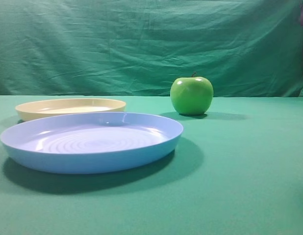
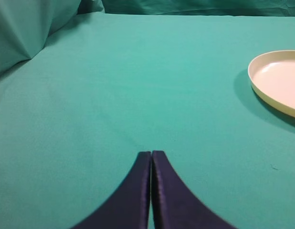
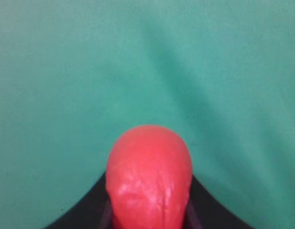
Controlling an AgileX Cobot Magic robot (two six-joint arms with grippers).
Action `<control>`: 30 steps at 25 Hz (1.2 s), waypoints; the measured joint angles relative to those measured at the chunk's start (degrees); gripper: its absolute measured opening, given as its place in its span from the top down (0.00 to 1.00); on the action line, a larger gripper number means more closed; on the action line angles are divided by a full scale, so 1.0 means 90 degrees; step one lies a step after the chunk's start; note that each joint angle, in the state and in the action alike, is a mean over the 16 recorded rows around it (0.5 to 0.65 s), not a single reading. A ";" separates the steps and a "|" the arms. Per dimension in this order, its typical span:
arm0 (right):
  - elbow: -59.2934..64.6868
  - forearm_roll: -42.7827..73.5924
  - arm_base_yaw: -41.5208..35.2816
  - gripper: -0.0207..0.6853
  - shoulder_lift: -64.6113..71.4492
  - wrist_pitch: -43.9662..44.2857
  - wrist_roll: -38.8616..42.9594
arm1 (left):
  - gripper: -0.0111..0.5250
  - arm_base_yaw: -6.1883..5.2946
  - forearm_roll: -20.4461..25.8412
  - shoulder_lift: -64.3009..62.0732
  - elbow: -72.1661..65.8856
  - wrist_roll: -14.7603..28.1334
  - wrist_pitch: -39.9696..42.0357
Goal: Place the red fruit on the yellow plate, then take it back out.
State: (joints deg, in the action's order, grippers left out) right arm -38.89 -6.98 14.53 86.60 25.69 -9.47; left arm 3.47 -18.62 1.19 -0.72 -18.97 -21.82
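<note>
A: What was seen nearest the right wrist camera?

B: The red fruit [image 3: 150, 176] was seen clamped between the dark fingers of the right end effector [image 3: 150, 210], with only green cloth beyond it. No plate was visible in that view, so the fruit was judged to be carried clear of both.

A: And the left end effector [image 2: 151, 160]?

B: Its fingers were pressed together on nothing, over the bare tabletop [image 2: 138, 86], with the yellow plate [image 2: 276, 81] off to its right.

A: What was shown farther off?

B: In the high view, the blue plate [image 1: 92, 142] was nearest, the yellow plate [image 1: 70, 107] just behind it, and the green apple [image 1: 191, 95] farther back to the right. The yellow plate was seen empty.

A: Which step was in hand?

B: It could not be told whether placing or taking back out was under way. If placing, the fruit would need to be carried over the yellow plate and lowered before release.
</note>
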 joint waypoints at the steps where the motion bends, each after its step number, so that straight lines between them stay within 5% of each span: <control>1: 0.0006 0.0000 -0.0002 0.59 0.0051 -0.0026 0.0001 | 0.98 0.0000 0.0000 0.0000 0.0000 0.0000 0.0000; 12: -0.0302 0.0005 -0.0001 0.19 0.0188 0.0518 0.0079 | 0.98 0.0000 0.0000 0.0000 0.0000 0.0000 0.0000; 17: -0.0902 0.0019 -0.0001 0.12 -0.0102 0.1322 0.0177 | 0.98 0.0000 0.0000 0.0000 0.0000 0.0000 0.0000; 22: -0.1647 0.0035 -0.0001 0.26 -0.0715 0.2199 0.0281 | 0.98 0.0000 0.0000 0.0000 0.0000 0.0000 0.0000; 30: -0.2371 0.0057 -0.0001 0.68 -0.2217 0.3145 0.0384 | 0.98 0.0000 0.0000 0.0000 0.0000 0.0000 0.0000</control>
State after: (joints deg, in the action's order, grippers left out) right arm -60.23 -6.46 14.52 66.65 54.00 -6.01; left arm 3.47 -18.62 1.19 -0.72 -18.97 -21.82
